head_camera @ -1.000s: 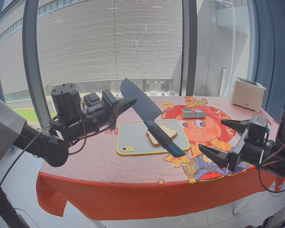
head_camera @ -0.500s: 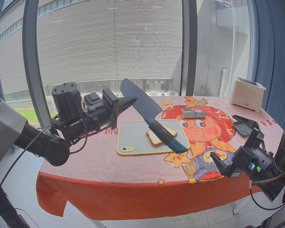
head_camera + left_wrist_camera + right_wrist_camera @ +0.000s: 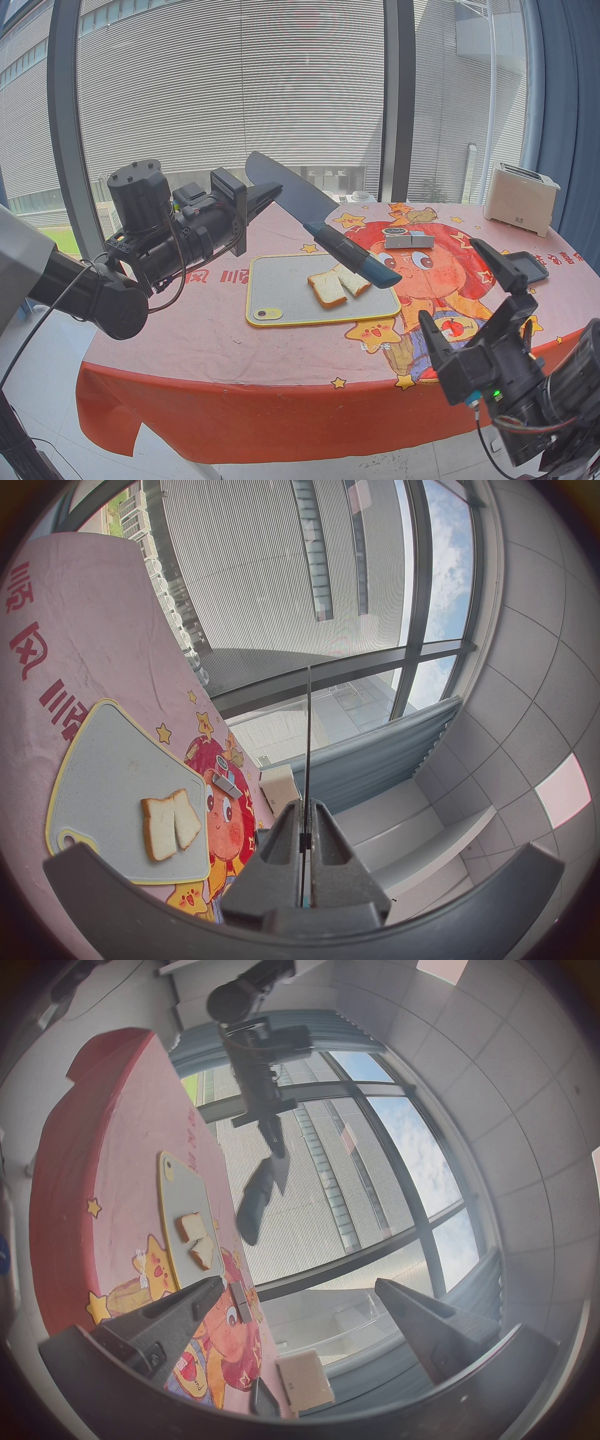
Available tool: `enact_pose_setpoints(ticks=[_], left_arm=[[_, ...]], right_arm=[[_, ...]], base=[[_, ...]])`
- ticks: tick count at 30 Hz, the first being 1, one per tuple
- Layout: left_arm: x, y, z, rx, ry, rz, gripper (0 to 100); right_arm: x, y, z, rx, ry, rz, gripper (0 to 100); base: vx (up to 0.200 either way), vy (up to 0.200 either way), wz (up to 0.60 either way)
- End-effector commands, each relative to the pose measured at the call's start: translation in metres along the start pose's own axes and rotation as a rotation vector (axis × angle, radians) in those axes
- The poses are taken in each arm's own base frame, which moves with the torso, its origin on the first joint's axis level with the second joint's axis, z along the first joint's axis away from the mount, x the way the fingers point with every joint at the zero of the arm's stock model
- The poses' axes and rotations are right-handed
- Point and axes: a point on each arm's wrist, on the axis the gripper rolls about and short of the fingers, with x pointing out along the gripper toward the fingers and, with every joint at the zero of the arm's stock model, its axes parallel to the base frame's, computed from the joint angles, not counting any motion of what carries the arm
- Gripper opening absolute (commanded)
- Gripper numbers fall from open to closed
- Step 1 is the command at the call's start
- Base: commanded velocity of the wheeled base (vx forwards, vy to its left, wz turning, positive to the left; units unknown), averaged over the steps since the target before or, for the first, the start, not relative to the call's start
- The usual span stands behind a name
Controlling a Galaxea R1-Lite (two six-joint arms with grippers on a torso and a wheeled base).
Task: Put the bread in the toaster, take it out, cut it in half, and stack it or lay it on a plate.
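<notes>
While the left gripper (image 3: 274, 192) is clamping the blade of the knife (image 3: 315, 219) and holding it in the air above the cutting board (image 3: 278, 294), handle slanting down toward the table's right side, the bread (image 3: 339, 285) is lying in two halves, side by side, on the board's right half near the middle of the table (image 3: 206, 337). The right gripper (image 3: 451, 280) is hanging wide open over the near right edge, holding nothing. The toaster (image 3: 520, 197) is standing at the far right edge.
</notes>
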Motion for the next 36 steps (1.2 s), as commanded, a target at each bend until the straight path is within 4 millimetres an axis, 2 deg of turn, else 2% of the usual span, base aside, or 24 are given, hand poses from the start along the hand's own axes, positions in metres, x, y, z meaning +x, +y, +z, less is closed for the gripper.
enact_pose_setpoints(ticks=[1, 6, 14, 22, 31, 36], left_arm=[[0.004, -0.004, 0.0, -0.034, -0.028, -0.013, 0], [0.005, -0.004, -0.005, -0.037, -0.015, -0.013, 0], [0.005, -0.003, -0.006, -0.039, -0.01, -0.01, 0], [0.005, -0.002, -0.007, -0.04, -0.009, -0.007, 0], [0.006, -0.003, -0.011, -0.042, 0.002, -0.007, 0], [0.005, -0.002, -0.012, -0.044, 0.004, -0.004, 0]], right_arm=[[0.01, 0.045, 0.011, -0.182, 0.007, 0.092, 100], [0.022, 0.044, 0.019, -0.172, 0.0, 0.07, 100], [0.058, 0.043, 0.052, -0.168, -0.047, -0.013, 100], [0.081, 0.039, 0.075, -0.134, -0.048, -0.081, 100], [0.099, 0.036, 0.072, -0.13, -0.008, -0.116, 100], [0.106, 0.043, 0.069, -0.142, -0.005, -0.109, 100]], base=[[0.0, 0.0, 0.0], [0.0, 0.0, 0.0], [0.0, 0.0, 0.0], [0.0, 0.0, 0.0], [0.0, 0.0, 0.0], [0.0, 0.0, 0.0]])
